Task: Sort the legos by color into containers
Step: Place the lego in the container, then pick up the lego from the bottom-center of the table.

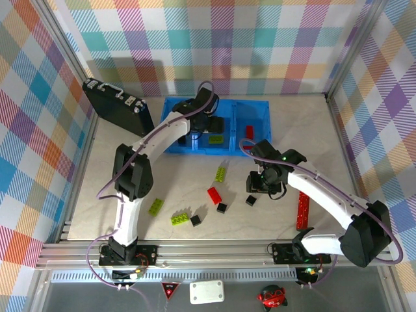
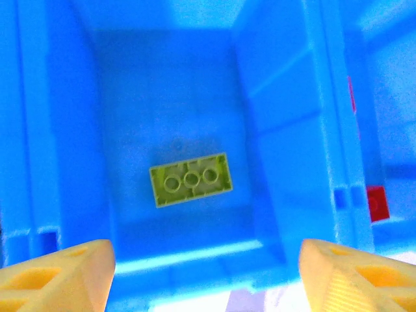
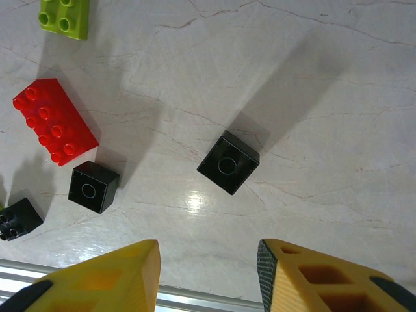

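**Both end effectors empty: one over the bin, one over a black cube**

The left end effector (image 2: 205, 257) hangs with its fingers spread wide and nothing between them, directly above the middle compartment of the blue bin (image 2: 279, 130). A lime-green brick (image 2: 190, 180) lies flat on the floor below it. The right end effector (image 3: 208, 273) stands partly open and empty over the desk (image 3: 325, 78), with a black cube (image 3: 228, 162) just ahead of its fingertips. A second black cube (image 3: 94, 187) and a red brick (image 3: 55, 130) lie off to its left.

Four green legos (image 1: 221, 173), at least three red legos (image 1: 214, 195), three black legos (image 1: 221, 208).
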You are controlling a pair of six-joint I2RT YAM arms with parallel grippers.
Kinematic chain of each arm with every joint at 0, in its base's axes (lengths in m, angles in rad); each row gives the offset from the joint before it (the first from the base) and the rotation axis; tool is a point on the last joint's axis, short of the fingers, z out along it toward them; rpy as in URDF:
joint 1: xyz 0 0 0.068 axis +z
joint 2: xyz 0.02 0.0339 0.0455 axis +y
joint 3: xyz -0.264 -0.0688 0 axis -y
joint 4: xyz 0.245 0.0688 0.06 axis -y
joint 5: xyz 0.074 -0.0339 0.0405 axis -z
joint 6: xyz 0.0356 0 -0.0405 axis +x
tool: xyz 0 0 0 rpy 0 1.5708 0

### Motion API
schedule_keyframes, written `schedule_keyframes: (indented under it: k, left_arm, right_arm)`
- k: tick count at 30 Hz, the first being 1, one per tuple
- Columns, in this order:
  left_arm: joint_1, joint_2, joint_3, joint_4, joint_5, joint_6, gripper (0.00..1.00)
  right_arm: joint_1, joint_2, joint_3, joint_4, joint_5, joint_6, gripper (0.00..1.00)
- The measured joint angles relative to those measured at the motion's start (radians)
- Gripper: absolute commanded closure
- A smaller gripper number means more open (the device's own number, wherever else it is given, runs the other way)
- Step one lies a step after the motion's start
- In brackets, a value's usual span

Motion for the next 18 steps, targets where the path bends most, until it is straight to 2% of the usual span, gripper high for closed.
schedule_keyframes:
  k: [12,18]
  left_arm:
    - [0.0,-0.269,-0.38,0.037,0.0,-0.027,0.26]
    - [-0.001,-0.362,-0.514,0.042,-0.001,-0.049,0.26]
  right_arm:
    - [0.0,0.042,0.0,0.025,-0.004,0.0,0.54]
    - [0.0,0.081,-0.001,0.036,-0.009,0.0,0.55]
